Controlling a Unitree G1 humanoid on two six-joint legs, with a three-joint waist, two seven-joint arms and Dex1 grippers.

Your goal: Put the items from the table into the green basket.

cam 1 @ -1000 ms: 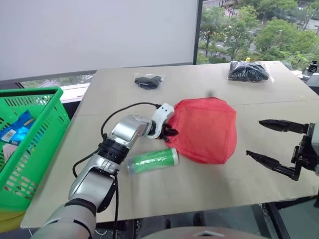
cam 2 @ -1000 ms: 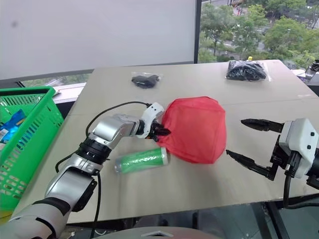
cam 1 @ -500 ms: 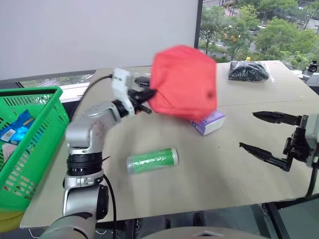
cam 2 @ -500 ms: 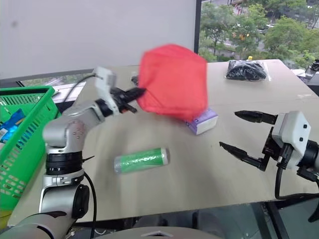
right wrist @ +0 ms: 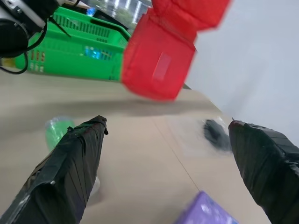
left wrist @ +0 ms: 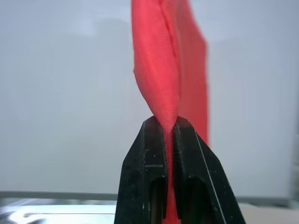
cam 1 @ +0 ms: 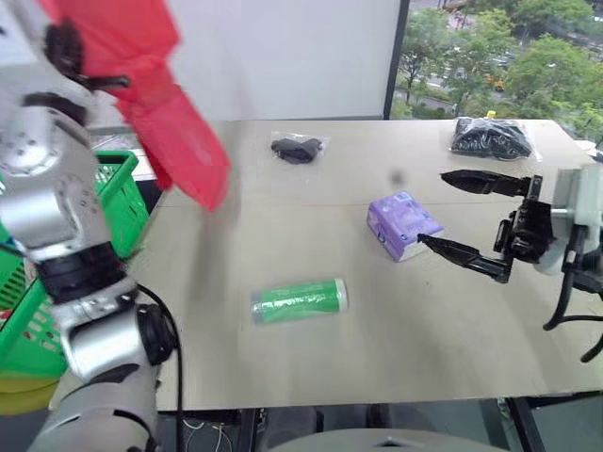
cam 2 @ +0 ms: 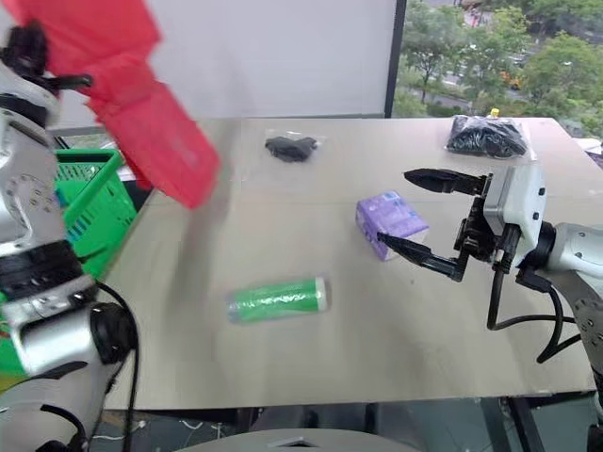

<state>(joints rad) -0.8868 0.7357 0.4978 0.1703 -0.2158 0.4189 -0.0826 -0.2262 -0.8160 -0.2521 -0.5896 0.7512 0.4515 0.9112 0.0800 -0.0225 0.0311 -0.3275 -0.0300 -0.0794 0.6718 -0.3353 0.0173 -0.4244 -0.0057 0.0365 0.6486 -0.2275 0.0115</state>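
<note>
My left gripper (left wrist: 167,122) is shut on an edge of the red pouch (cam 1: 155,104), which hangs high at the far left, above the table's left edge and next to the green basket (cam 1: 124,200). On the table (cam 1: 283,235) lie the green-labelled cylinder (cam 1: 299,301) near the front, the purple packet (cam 1: 403,224) in the middle, a small clear bag (cam 1: 297,148) at the back and a larger clear bag (cam 1: 490,138) at the back right. Beside the purple packet, on its right, my right gripper (cam 1: 431,208) stands open and level, holding nothing.
The basket stands off the table's left side, its rim higher than the tabletop, with a blue packet (right wrist: 93,51) inside. A white wall and a window run behind the table. Bare tabletop lies between the cylinder and the left edge.
My left arm has lifted the red pouch off the table and swung it up and left toward the basket, uncovering the purple packet. The right gripper has come in closer to that packet.
</note>
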